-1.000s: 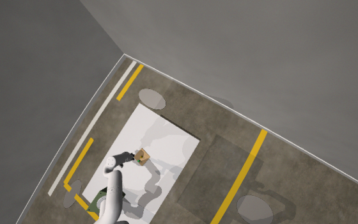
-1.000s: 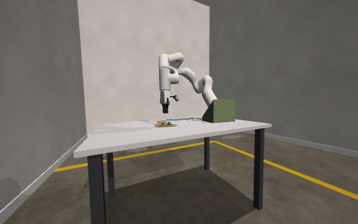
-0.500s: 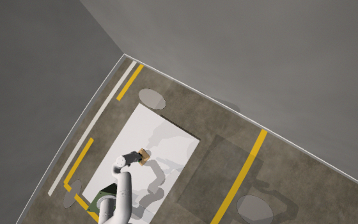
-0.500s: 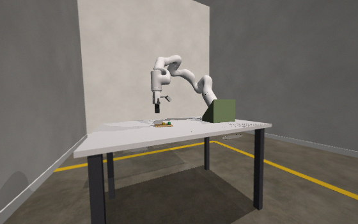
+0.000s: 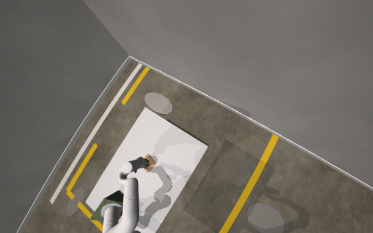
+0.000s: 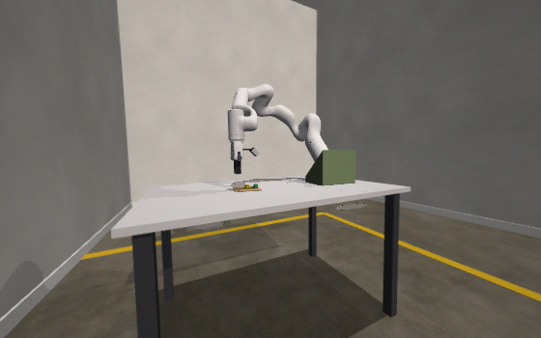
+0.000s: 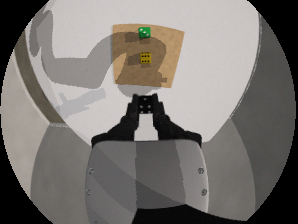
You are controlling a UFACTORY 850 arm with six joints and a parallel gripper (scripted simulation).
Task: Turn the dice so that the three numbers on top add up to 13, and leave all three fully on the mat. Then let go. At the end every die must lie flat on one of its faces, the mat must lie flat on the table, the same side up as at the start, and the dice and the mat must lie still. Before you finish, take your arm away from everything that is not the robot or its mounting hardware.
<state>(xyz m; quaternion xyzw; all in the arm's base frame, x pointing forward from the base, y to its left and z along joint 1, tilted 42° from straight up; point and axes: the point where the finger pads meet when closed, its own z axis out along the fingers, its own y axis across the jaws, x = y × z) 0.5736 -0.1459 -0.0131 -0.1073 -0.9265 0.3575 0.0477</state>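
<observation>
Grey walls enclose the white table [image 5: 129, 143] [image 6: 187, 198] [image 7: 220, 60]; at upper centre of the wrist view, the tan mat [image 5: 151, 162] [image 6: 241, 190] [image 7: 172, 55] bears two dice; the gripper [image 5: 146, 162] [image 6: 238, 172] [image 7: 145, 101] clamps a black die [image 7: 145, 105], best lowered level, then released gently

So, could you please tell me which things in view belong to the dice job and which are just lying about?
Part of the job:
- green die
- yellow die
- black die, in the gripper
- tan mat
- white table

Just around:
- pale floor discs
- yellow floor stripes
</observation>
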